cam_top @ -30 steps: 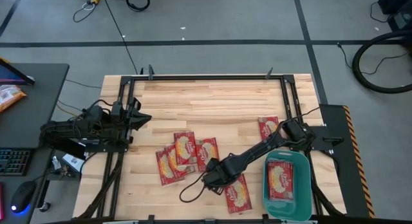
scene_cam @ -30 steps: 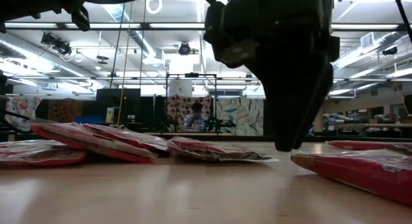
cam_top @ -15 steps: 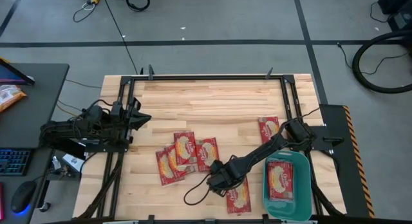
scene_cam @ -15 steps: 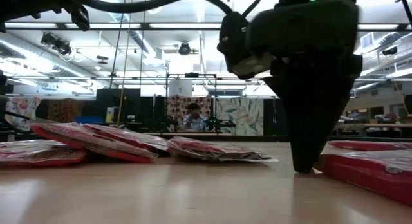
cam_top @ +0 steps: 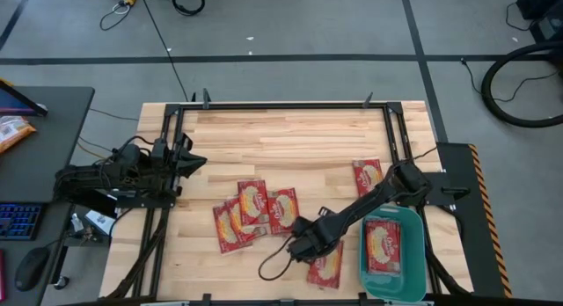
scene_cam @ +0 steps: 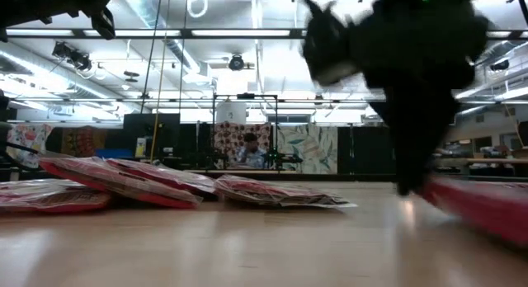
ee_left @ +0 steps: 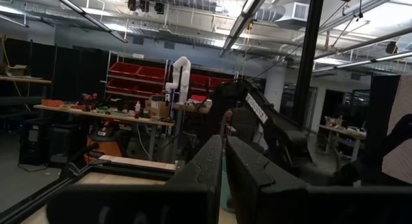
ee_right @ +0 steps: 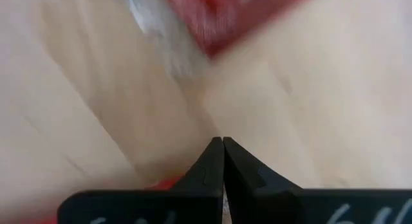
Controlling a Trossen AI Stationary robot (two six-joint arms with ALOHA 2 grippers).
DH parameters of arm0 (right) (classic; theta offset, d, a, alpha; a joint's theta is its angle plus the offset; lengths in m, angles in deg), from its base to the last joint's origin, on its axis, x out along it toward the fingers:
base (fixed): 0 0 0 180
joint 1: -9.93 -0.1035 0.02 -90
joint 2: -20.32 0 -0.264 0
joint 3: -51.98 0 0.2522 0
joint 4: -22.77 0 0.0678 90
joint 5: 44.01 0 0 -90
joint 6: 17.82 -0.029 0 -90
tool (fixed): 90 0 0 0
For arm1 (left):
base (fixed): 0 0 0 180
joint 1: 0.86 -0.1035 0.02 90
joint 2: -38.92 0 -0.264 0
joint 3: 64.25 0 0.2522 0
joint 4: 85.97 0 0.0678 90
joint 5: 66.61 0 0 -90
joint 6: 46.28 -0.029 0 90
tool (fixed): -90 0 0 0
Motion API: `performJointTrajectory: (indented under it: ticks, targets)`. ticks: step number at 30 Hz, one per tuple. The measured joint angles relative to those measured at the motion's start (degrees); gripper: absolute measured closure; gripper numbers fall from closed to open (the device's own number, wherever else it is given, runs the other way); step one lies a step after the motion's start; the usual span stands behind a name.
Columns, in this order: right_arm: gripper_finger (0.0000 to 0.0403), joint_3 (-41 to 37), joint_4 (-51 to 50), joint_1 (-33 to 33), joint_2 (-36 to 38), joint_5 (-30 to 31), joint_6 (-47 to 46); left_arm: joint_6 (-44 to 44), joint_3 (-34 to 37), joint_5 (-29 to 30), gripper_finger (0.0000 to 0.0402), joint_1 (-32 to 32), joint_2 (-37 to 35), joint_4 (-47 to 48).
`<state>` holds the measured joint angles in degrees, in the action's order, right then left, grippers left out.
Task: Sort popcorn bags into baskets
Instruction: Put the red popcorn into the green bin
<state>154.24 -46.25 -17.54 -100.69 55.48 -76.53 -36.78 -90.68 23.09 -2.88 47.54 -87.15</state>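
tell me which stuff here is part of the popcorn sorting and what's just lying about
Job: popcorn bags on the table, one by the right gripper, one already in the teal basket.
Lying about: orange-and-white packet, keyboard, mouse on the side desk.

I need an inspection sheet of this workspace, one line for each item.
Surface: wooden table, bare at the far half.
Job's things: four popcorn bags overlapping at centre, one near the right arm, one at the front edge, one inside the teal basket.
Clutter: nothing seen.
Grippers: right gripper shut, low beside the front bag; left gripper shut, waiting at the left edge.
Cables: black loop below the right gripper.
Surroundings: seated person far behind.
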Motion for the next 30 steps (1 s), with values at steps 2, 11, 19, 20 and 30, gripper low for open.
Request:
performJointTrajectory:
  ticks: [2,11,19,20,30]
  targets:
    - [0.0399,0.38,-1.21,0.23,2.02,2.02,-0.52,-0.02,-0.02,0.00,0.0374,0.00,0.00,0.00]
    - [0.0400,0.42,-4.63,1.89,6.80,9.95,0.74,-0.01,0.00,0.02,0.0374,0.02,-0.02,-0.10]
    - [0.0402,0.42,-5.70,1.85,11.41,14.48,1.94,0.00,-0.02,0.02,0.0374,0.01,-0.01,-0.11]
    - [0.0402,0.42,-5.64,1.69,12.08,15.64,1.95,-0.02,-0.02,0.02,0.0374,0.01,-0.01,-0.13]
    - [0.0402,0.44,-5.60,0.53,19.92,23.13,3.00,-0.01,-0.02,0.01,0.0374,0.01,-0.01,-0.14]
